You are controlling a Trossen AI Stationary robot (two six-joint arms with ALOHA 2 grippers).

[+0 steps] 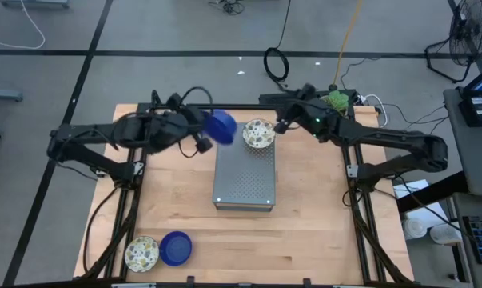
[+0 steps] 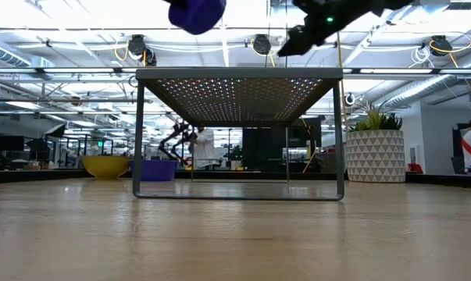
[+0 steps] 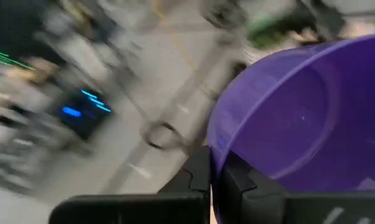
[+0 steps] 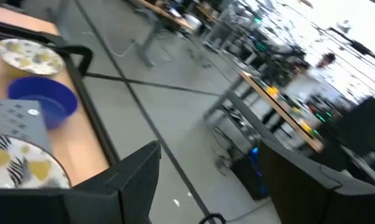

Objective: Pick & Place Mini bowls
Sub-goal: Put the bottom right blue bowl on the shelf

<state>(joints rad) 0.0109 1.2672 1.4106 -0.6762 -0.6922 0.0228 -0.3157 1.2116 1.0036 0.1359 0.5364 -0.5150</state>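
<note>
Your left gripper [image 1: 202,133] is clamped on the rim of a blue bowl [image 1: 221,127], and the left wrist view shows its two fingers [image 3: 199,177] pinching the bowl's wall [image 3: 299,118] from both sides. The bowl hangs tilted in the air, just off the far left corner of the perforated metal stand [image 1: 244,182] in the middle of the table [image 1: 304,232]; in the low view it sits well above the stand's top [image 2: 239,82].

On the stand's far edge you have a cream patterned bowl [image 1: 257,134] resting upright, close beside the held blue one but apart from it. The rest of the stand's top is bare, so you have room toward its near edge.

Your right gripper [image 1: 282,125] hovers just beside that cream bowl, on its right, with the fingers spread wide and nothing between them. The right wrist view shows both fingers [image 4: 134,177] well apart.

At the table's near left corner a second cream patterned bowl [image 1: 141,254] and a second blue bowl [image 1: 176,248] lie side by side, touching or nearly so, close to the table's edge. A green plant [image 1: 336,100] stands at the far right of the table, behind the right arm.
</note>
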